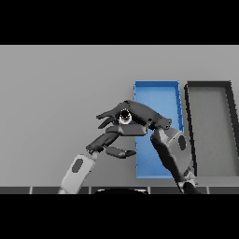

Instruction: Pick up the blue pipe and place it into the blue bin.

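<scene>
Blue pipe point(130, 129) clasped in curled fingers of right hand point(140, 114), carried at left edge of blue bin point(156, 93), not yet dropped in. Left hand point(109, 142) just left of bin, fingers relaxed, touching pipe. Dark grey bin point(210, 130) right of blue bin. Pipe mostly hidden behind hands.

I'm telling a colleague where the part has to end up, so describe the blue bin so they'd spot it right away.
On the grey table, look right of centre, where two long shallow trays lie side by side. The blue bin is the left one, partly covered by the robot's right hand. Its bright blue walls and floor set it apart from the black bin with a grey floor beside it.
</scene>
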### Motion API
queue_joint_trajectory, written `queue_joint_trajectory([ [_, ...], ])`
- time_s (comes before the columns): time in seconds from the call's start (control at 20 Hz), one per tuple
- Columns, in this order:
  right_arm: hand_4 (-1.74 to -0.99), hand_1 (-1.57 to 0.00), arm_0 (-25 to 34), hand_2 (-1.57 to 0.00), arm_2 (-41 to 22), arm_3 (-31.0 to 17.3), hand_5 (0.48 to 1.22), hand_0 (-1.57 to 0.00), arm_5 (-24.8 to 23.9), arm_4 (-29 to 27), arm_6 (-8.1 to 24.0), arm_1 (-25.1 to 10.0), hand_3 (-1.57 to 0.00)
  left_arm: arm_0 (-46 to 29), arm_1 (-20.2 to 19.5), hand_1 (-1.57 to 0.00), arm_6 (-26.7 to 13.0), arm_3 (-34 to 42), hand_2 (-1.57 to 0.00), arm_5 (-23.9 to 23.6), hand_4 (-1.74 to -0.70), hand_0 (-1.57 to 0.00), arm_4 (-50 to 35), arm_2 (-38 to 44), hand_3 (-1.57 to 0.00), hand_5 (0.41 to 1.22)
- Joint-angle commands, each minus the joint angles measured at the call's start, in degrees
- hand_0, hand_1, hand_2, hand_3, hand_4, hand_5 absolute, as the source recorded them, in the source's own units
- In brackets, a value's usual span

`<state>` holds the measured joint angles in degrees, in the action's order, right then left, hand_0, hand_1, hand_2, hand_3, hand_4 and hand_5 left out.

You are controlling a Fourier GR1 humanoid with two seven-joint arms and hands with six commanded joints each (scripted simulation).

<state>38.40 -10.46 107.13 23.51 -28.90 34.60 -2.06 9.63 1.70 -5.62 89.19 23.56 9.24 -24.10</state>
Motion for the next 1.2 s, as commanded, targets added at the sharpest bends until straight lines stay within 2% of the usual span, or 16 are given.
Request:
queue_joint_trajectory([
  [0.0, -1.496, -1.57, 3.5, -1.57, 0.7, -1.1, 1.221, -1.57, -2.9, -4.1, 0.1, -2.3, -1.57, 0.2, 0.2, 0.0, -1.1, 0.4, 0.0, -0.1, -0.96, 0.0, -0.1, 0.0, 0.0, 0.475],
  [0.05, -1.496, -1.57, 6.4, -1.57, 2.4, -2.2, 1.221, -1.57, -3.9, -6.0, 0.0, -3.2, -1.57, 0.4, -0.1, 0.0, -1.2, 0.5, 0.0, -0.1, -0.96, 0.0, 0.1, 0.2, 0.0, 0.475],
  [0.1, -1.497, -1.57, 7.9, -1.57, 4.2, -3.4, 1.221, -1.57, -4.3, -6.3, -1.5, -3.7, -1.57, 0.7, -0.1, 0.0, -1.5, 0.7, 0.0, 0.2, -0.95, 0.0, -0.4, 0.4, 0.0, 0.474],
  [0.2, -1.497, -1.57, 12.2, -1.57, 8.1, -5.2, 1.221, -1.57, -7.9, -6.2, -2.4, -5.3, -1.57, 0.3, -0.9, 0.0, -0.2, 1.1, 0.0, 0.5, -0.95, 0.0, -0.7, 0.7, 0.0, 0.471],
  [0.25, -1.498, -1.57, 13.8, -1.57, 9.7, -6.6, 1.221, -1.57, -8.9, -5.1, -2.5, -6.4, -1.57, -0.3, -1.3, 0.0, 0.6, 1.3, 0.0, 0.6, -0.95, 0.0, -0.4, 0.5, 0.0, 0.468],
  [0.35, -1.498, -1.57, 16.2, -1.57, 13.0, -10.3, 1.221, -1.57, -8.0, -3.8, -3.6, -9.3, -1.57, -0.2, -1.7, 0.0, 0.5, 1.5, 0.0, 0.7, -0.95, 0.0, -0.5, 0.8, 0.0, 0.466],
  [0.4, -1.498, -1.57, 16.5, -1.57, 13.8, -12.5, 1.221, -1.57, -7.9, -1.3, -4.5, -9.8, -1.57, -0.2, -1.5, 0.0, -0.2, 2.5, 0.0, 0.6, -0.95, 0.0, -0.9, 0.8, 0.0, 0.468],
  [0.5, -1.498, -1.57, 14.8, -1.57, 15.1, -14.2, 1.221, -1.57, -8.2, 2.1, -4.8, -10.9, -1.57, -0.8, -1.3, 0.0, -0.9, 3.0, 0.0, 0.3, -0.95, 0.0, -0.9, 0.6, 0.0, 0.472],
  [0.6, -1.499, -1.57, 13.3, -1.57, 16.6, -15.8, 1.221, -1.57, -8.7, 4.0, -2.8, -12.0, -1.57, -1.5, -1.8, 0.0, -1.3, 3.8, 0.0, 0.5, -0.95, 0.0, -1.1, 0.5, 0.0, 0.474],
  [0.65, -1.499, -1.57, 11.8, -1.57, 17.3, -16.3, 1.221, -1.57, -8.0, 5.2, -3.0, -12.5, -1.57, -0.6, -1.5, 0.0, -2.0, 3.3, 0.0, 0.2, -0.95, 0.0, -0.9, 0.9, 0.0, 0.472],
  [0.7, -1.499, -1.57, 10.2, -1.57, 17.8, -17.3, 1.221, -1.57, -7.7, 6.9, -3.3, -12.8, -1.57, -0.4, -1.9, 0.0, -1.6, 3.2, 0.0, 0.5, -0.95, 0.0, -1.2, 1.1, 0.0, 0.47],
  [0.8, -1.499, -1.57, 7.6, -1.57, 18.4, -18.1, 1.221, -1.57, -7.5, 9.1, -1.6, -13.0, -1.57, -0.6, -1.5, 0.0, -0.6, 2.8, 0.0, -0.1, -0.94, 0.0, -0.3, 0.7, 0.0, 0.465],
  [0.95, -1.5, -1.57, 3.1, -1.57, 19.0, -17.3, 1.221, -1.57, -7.4, 11.8, 0.3, -13.0, -1.57, -0.8, -1.5, 0.0, 0.0, 2.1, 0.0, -0.4, -0.94, 0.0, 0.2, 0.6, 0.0, 0.46],
  [1.15, -1.5, -1.57, -3.2, -1.57, 16.3, -19.5, 1.221, -1.57, -11.0, 15.2, 0.3, -14.5, -1.57, -1.0, -2.0, 0.0, 2.0, 2.7, 0.0, -0.6, -0.93, 0.0, 0.4, 0.8, 0.0, 0.463],
])
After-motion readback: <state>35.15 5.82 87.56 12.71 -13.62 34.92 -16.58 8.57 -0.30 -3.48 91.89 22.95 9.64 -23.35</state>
